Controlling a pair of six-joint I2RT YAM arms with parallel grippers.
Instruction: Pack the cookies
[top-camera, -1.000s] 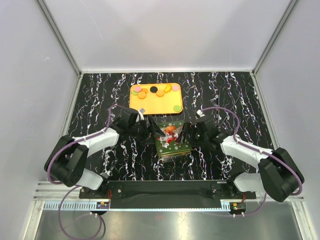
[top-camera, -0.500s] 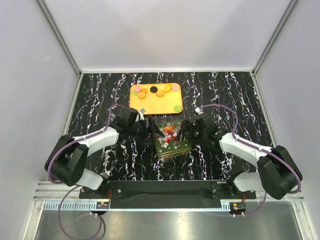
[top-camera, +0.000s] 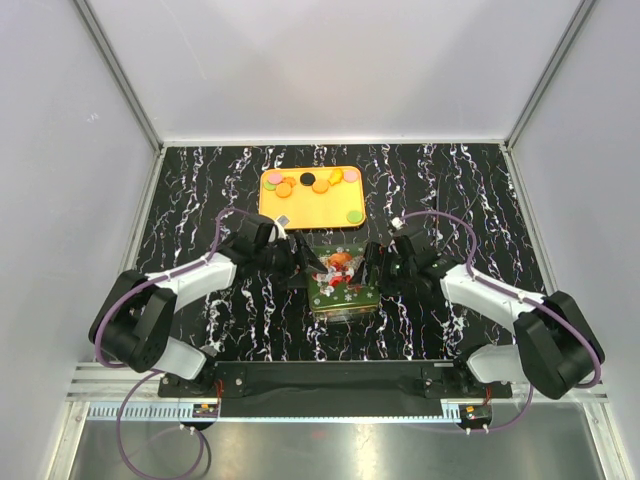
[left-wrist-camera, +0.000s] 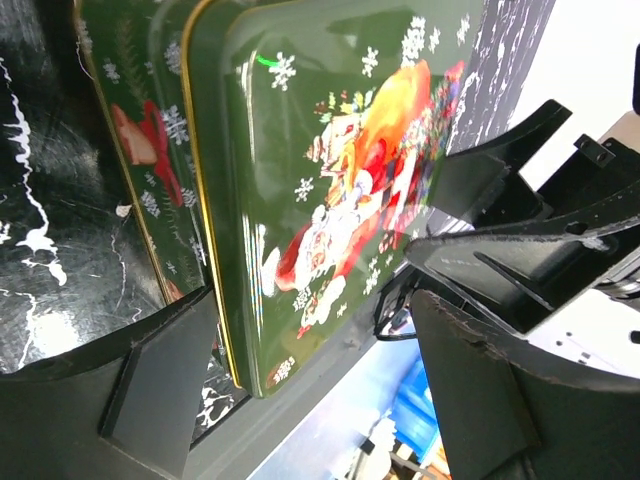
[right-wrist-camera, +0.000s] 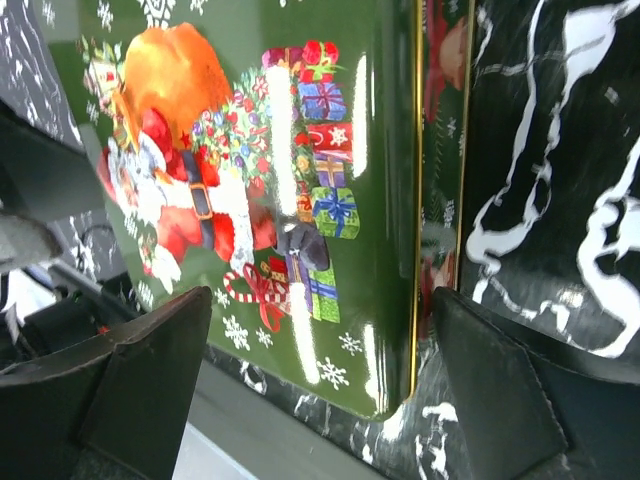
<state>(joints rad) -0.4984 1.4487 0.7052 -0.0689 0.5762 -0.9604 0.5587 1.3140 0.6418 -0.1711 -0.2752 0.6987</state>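
The cookies (top-camera: 320, 185) are small round discs, mostly orange with black, pink and green ones, lying on an orange tray (top-camera: 310, 208) at the back. A green Christmas tin (top-camera: 343, 282) with a Santa picture sits in the middle. My left gripper (top-camera: 303, 268) is open at the tin's left side. My right gripper (top-camera: 372, 268) is open at its right side. In the left wrist view the tin's lid (left-wrist-camera: 330, 180) reaches between my open gripper (left-wrist-camera: 320, 390), its edge raised off the base. In the right wrist view the tin (right-wrist-camera: 250, 180) lies between my open gripper (right-wrist-camera: 320, 380).
The table (top-camera: 200, 190) is black marble-patterned, with white walls at the back and both sides. The orange tray stands just behind the tin. Both arms' cables arch beside the tin.
The tin has turned from tilted to square with the table. The right gripper has shifted slightly towards the tin; the left one has hardly moved.
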